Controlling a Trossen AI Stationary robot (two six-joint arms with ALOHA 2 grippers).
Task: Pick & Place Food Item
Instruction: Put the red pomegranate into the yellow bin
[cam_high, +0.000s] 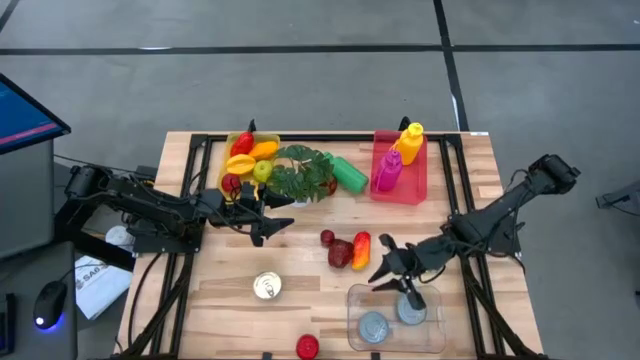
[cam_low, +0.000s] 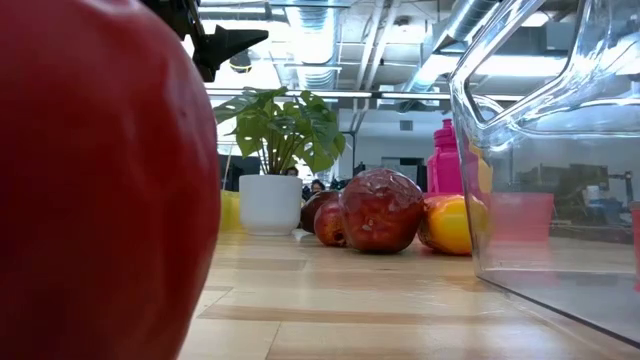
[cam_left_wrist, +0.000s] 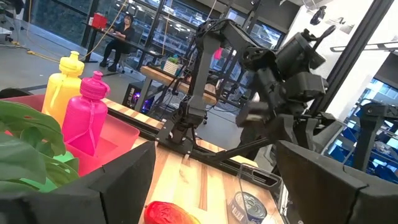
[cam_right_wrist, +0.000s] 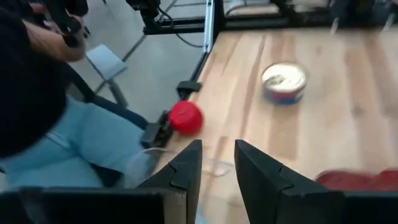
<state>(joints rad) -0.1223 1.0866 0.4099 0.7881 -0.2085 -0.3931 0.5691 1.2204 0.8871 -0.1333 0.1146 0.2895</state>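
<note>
Currently the right claw (cam_high: 393, 272) hangs over the worktop (cam_high: 205, 300), between the fruit cluster and the far rim of the clear tub (cam_high: 352, 302). Its wrist view shows the fingers drawn close, a slim gap left, nothing in it. The left claw (cam_high: 268, 225) waits spread wide and empty, near the potted plant (cam_high: 300, 172).

Food within reach of the right arm:
- dark red fruit (cam_high: 340, 254)
- red-and-yellow fruit (cam_high: 361, 250), touching it
- small red fruit (cam_high: 327, 237), just behind them

All three lie on the worktop and none is lifted. The tub holds two tins (cam_high: 374, 326), so I take it as the drop point, though that is my guess.

My reading is that no pick has begun on any of these.

Notes for doing it well:
- Spread the fingers fully before going down. At the present gap they would land on top of a fruit and not around it.
- Take the red-and-yellow fruit first, since it is nearest the claw and its outer side is free.
- Come straight down and close across the narrow axis. A slanted approach could push it into the dark red fruit, and round fruit will roll.
- Lift clear of the tub's wall before crossing over it, and release low among the tins.
</note>
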